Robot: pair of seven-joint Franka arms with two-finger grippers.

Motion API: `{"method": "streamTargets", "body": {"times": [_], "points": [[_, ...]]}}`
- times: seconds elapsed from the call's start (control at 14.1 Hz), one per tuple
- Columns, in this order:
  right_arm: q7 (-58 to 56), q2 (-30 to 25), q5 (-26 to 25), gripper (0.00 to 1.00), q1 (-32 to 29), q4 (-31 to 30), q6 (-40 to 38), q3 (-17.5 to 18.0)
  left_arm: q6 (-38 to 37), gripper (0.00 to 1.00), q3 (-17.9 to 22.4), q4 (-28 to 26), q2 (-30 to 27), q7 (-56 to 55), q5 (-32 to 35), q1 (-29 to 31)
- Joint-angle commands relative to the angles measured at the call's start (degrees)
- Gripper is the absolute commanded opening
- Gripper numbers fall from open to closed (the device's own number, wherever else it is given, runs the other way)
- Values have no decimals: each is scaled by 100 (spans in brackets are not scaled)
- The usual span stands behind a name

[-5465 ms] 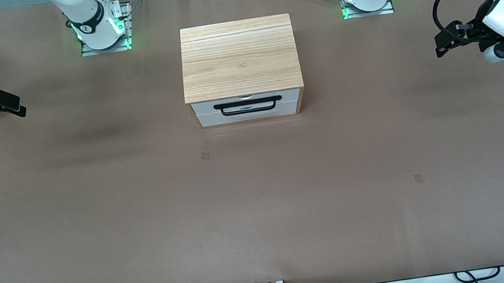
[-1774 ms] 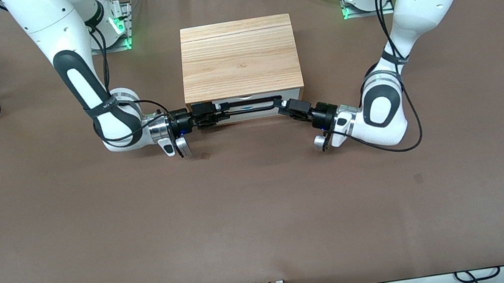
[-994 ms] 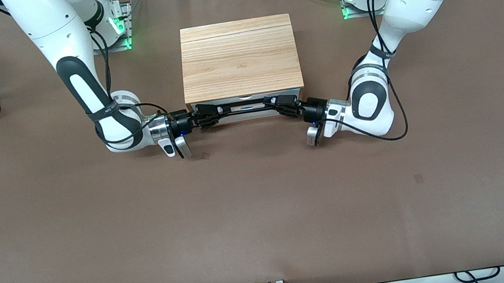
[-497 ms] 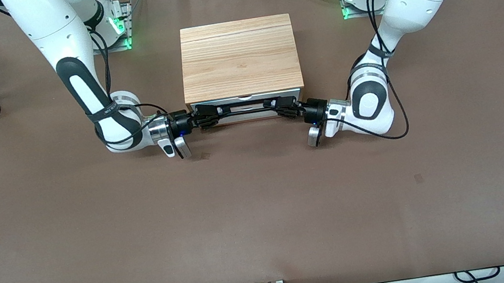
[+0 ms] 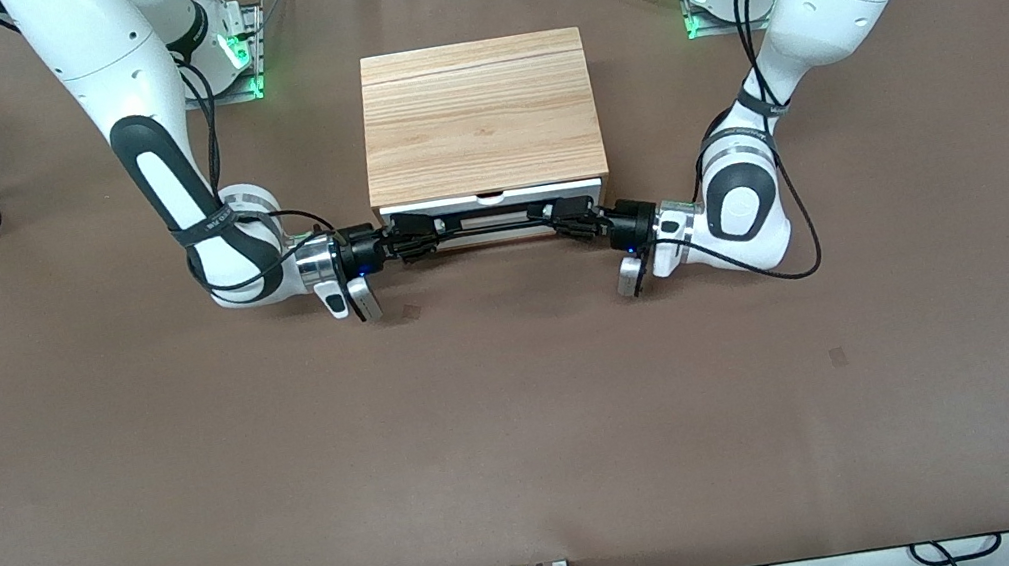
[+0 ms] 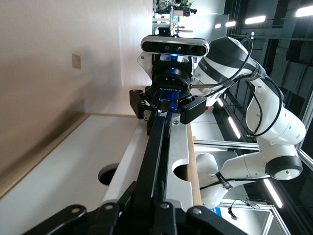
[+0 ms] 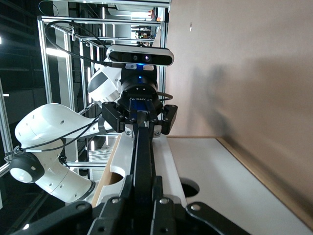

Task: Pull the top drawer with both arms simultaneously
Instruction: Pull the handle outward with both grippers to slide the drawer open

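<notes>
Top drawer (image 5: 491, 196): shallow, white-fronted, in light-wood cabinet (image 5: 478, 115), mid-surface, slightly out.
Handle (image 5: 495, 220): wide black bar.
Left gripper (image 5: 566, 210): jaws clamped on handle end.
Right gripper (image 5: 418, 234): jaws clamped likewise, opposite end.

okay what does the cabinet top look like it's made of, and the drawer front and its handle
Cabinet top: looks like light wood or a wood-grain laminate, matte, with streaky grain lines running across it. Top drawer front: smooth, plain white, probably painted or laminated board. Handle: a slim black bar, likely metal or hard plastic; it can't be settled. The left end effector and right end effector are both closed on it.
</notes>
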Motion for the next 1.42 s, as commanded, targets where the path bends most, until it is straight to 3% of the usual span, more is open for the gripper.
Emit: {"method": "streamTargets", "body": {"times": [0.0, 0.5, 0.85, 0.92, 0.99, 1.06, 1.14, 1.21, 1.28, 1.35], "points": [[114, 189, 10, 10, -31, 263, -31, 28, 21, 12, 94, 467, -5, -158, -302, 110], [350, 989, -8, 12, -260, 1484, -5, -7, 171, 12, 121, 1259, 426, -395, -240, 119], [817, 1201, -25, 13, -347, 2074, 22, -34, 171, 12, 121, 1576, 602, -562, -214, 180], [835, 1218, -34, 13, -348, 2075, 22, -34, 162, 15, 121, 1576, 594, -562, -214, 180], [835, 1236, -51, 13, -357, 2075, 13, -34, 162, 25, 121, 1576, 594, -562, -214, 180], [826, 1236, -69, 22, -357, 2075, 13, -34, 171, 34, 121, 1585, 594, -571, -205, 180], [809, 1236, -69, 53, -357, 2075, 13, -34, 171, 45, 129, 1585, 594, -562, -205, 180], [782, 1236, -78, 93, -357, 2066, 22, -34, 171, 51, 121, 1585, 594, -553, -205, 180], [712, 1227, -122, 100, -357, 2048, 22, -34, 171, 62, 129, 1585, 594, -545, -205, 180], [720, 1227, -157, 100, -357, 2048, 22, -34, 171, 65, 129, 1585, 594, -510, -196, 180]]}}
